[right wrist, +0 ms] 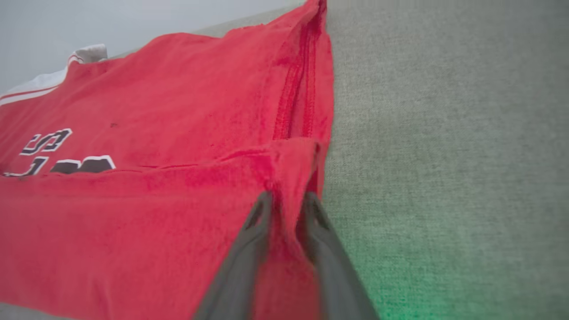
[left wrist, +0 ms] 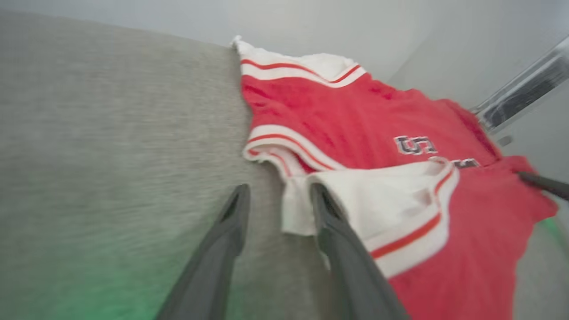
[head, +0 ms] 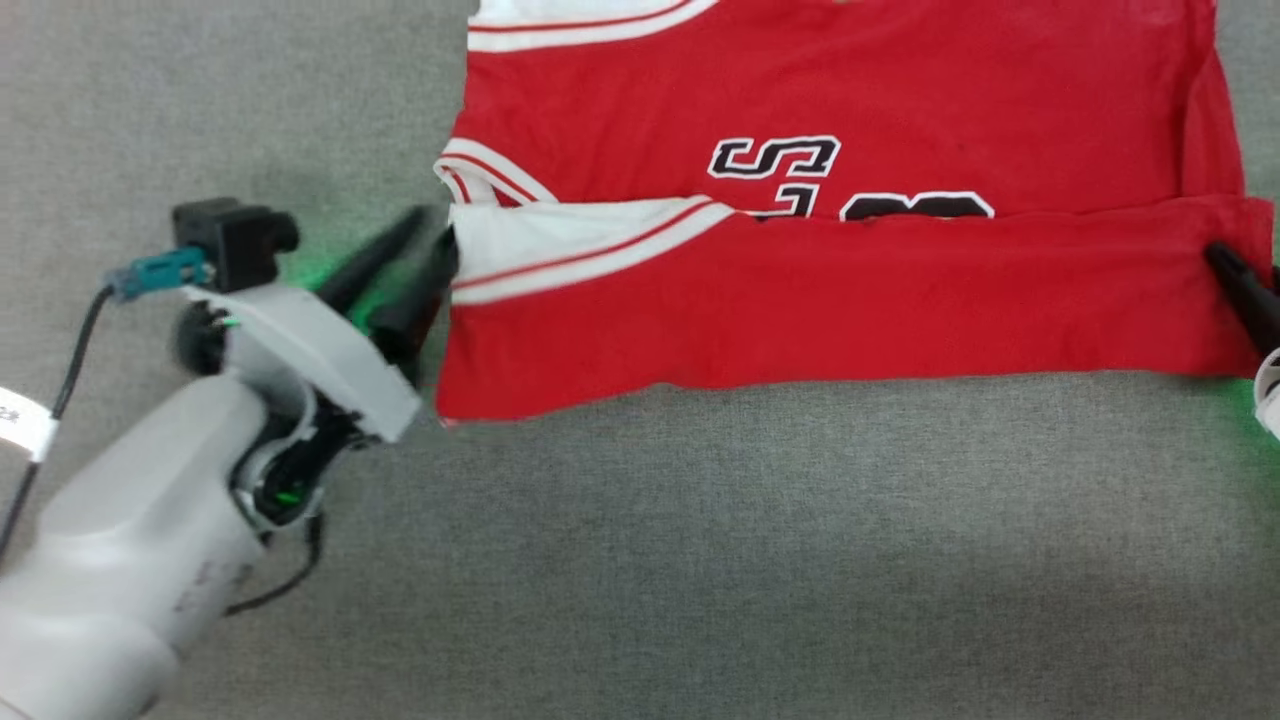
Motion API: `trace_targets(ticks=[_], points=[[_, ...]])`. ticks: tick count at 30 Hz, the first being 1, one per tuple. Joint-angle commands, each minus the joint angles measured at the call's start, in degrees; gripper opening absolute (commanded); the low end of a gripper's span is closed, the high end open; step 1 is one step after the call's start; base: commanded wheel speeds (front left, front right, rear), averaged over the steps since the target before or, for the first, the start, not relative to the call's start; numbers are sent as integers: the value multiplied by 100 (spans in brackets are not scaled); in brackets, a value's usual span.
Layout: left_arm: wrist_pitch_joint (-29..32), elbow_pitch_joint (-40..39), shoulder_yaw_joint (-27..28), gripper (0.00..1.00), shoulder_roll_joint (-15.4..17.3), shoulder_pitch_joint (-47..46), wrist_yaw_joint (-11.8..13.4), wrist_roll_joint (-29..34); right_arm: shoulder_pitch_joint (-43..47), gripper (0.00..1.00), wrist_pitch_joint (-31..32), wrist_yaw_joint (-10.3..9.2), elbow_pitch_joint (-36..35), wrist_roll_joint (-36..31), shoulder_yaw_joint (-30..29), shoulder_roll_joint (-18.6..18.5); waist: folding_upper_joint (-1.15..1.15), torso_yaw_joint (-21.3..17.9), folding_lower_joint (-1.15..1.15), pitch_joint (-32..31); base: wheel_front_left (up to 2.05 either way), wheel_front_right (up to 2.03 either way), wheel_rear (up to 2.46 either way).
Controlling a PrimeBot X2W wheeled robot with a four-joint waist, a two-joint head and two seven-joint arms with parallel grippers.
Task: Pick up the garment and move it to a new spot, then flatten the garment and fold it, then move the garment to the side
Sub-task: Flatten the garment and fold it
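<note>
Cloth of plain grey covers the desk (head: 700,550), and on its far half the garment (head: 850,300) lies spread flat. Its near edge is folded up over its front, so a doubled red band runs from side to side. The pale left forearm (head: 120,560) reaches in from the lower left of the head view. The left pincer (head: 435,225) lies low at the garment's left edge with its fingers well apart and nothing clamped: one finger is beside the white sleeve (head: 560,250) on the folded band, the other over bare grey cloth. The right pincer (right wrist: 287,198) sits at the garment's right edge, its fingers close together with a ridge of red cloth nipped between them. Black lettering (head: 775,158) with white outlines shows above the fold, its lower row partly covered.
</note>
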Motion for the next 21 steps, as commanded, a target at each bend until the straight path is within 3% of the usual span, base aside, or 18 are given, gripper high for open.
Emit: trace_targets(ticks=[1, 5, 8, 10, 11, 15, 21], points=[[29, 186, -152, 100, 133, -115, 12, 274, 100, 100, -137, -9, 77, 14, 11, -13, 0, 23, 0, -208, 0, 0, 0], [282, 118, -292, 100, 345, -387, 111, 560, 225, 100, -291, -9, 115, 53, 34, -64, 0, 61, 0, -471, 0, 0, 0], [913, -231, -442, 100, 530, -452, 293, 511, 315, 100, -366, -9, 97, 75, 45, -91, 0, 79, 0, -638, 0, 0, 0], [1565, -547, -499, 100, 680, -384, 541, 246, 362, 100, -379, -9, 74, 64, 67, -98, 0, 84, 0, -722, 0, 0, 0], [1565, -547, -499, 100, 680, -384, 541, 246, 362, 100, -379, -9, 74, 64, 67, -98, 0, 84, 0, -722, 0, 0, 0], [2921, -1498, -686, 100, 1059, -228, 967, -363, 417, 100, -397, -9, -12, 10, 96, -92, 0, 81, 0, -807, 0, 0, 0], [3852, -2427, -893, 100, 1411, -12, 1624, -778, 373, 100, -343, -9, -159, -77, 155, -47, 0, 7, 0, -755, 0, 0, 0]])
